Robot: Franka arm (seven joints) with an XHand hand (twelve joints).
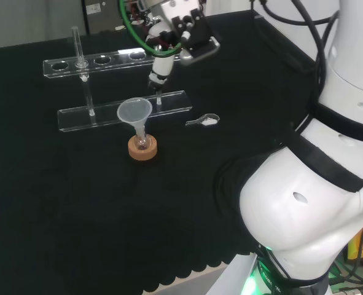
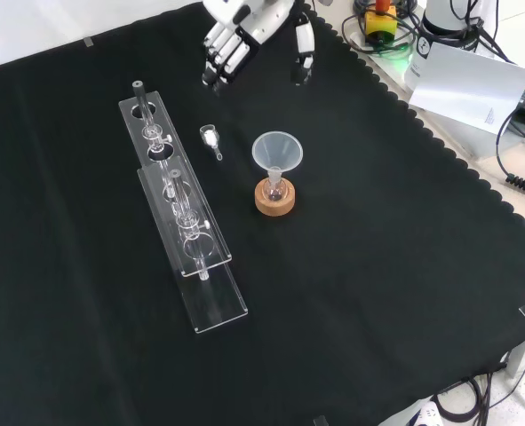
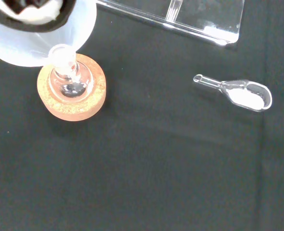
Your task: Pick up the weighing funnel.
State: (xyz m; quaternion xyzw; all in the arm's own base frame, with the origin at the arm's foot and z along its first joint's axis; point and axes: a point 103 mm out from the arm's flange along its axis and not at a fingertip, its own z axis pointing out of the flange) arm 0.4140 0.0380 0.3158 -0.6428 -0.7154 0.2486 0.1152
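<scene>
Probably light, slick and fragile, the weighing funnel (image 2: 210,137) lies at ten o'clock of the funnel (image 2: 277,151), front view; pinch its bowl. The hand (image 2: 249,27) hangs empty, fingers (image 2: 219,64) apart.

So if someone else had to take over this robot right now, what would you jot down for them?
Hand: open, holding nothing, at the front view's top edge.
Weighing funnel: lying on the cloth with white powder in it, between the clear rack and the funnel on its cork ring.
Done: nothing yet; the piece lies untouched.
Left: bring the hand down over it, close on it, lift it.
</scene>
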